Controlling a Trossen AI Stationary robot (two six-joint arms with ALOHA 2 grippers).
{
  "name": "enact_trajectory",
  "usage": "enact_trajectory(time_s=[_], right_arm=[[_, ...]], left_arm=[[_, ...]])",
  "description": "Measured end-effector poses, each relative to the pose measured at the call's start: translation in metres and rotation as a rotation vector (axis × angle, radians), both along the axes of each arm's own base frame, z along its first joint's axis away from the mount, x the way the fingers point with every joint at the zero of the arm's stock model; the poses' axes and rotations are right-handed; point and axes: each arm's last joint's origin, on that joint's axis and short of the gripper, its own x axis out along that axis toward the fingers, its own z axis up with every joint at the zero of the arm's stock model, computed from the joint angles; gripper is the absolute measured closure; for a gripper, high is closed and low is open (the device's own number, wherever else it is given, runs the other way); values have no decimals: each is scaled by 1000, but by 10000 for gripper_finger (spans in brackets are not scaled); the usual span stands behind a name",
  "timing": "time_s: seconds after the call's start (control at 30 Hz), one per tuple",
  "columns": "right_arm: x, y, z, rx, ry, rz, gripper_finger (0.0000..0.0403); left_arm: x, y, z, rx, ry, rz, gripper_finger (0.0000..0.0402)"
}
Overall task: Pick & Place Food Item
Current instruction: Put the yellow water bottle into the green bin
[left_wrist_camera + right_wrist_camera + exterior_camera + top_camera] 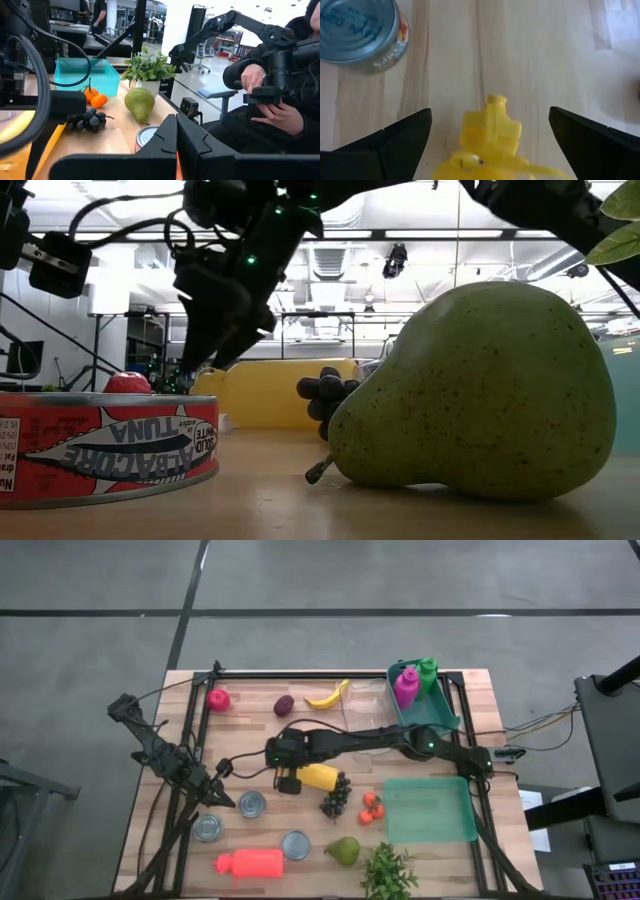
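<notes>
Nearest, low view: the pear [480, 395] fills the right foreground, a tuna can [105, 445] sits at lower left, grapes [325, 395] and the yellow bottle [265, 392] lie behind them, all on the surface [300, 500].
Task item: I judge it to be the yellow bottle [318, 776], lying on its side at the centre of the high view, just left of the grapes [336, 796].
Progress: nothing is lifted yet; by my reading I am at the approach, with grasp, carry and placing all left to do.
My right end effector [287, 780]: fingers spread wide and empty, hovering at the bottle's cap end; in the right wrist view the cap [492, 125] sits between my two fingers [395, 140], untouched.
Likely goal: the green tray [430, 810] at centre right of the high view, though the task names no spot.
My left end effector [222, 798]: pressed together, holding nothing, waiting at the left of the high view near a can [252, 804].
Far: a seated person handling a device shows at the right of the left wrist view.
</notes>
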Motion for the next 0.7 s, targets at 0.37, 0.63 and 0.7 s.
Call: enact_trajectory(time_s=[0.37,0.63,0.7], right_arm=[[3,-4,-4,2,22,-5,3],[3,-4,-8,5,36,-11,3],[3,-4,-8,8,43,-18,3]], left_arm=[[0,0,0,1,1,0,402],[0,0,0,1,1,0,402],[0,0,0,1,1,0,402]])
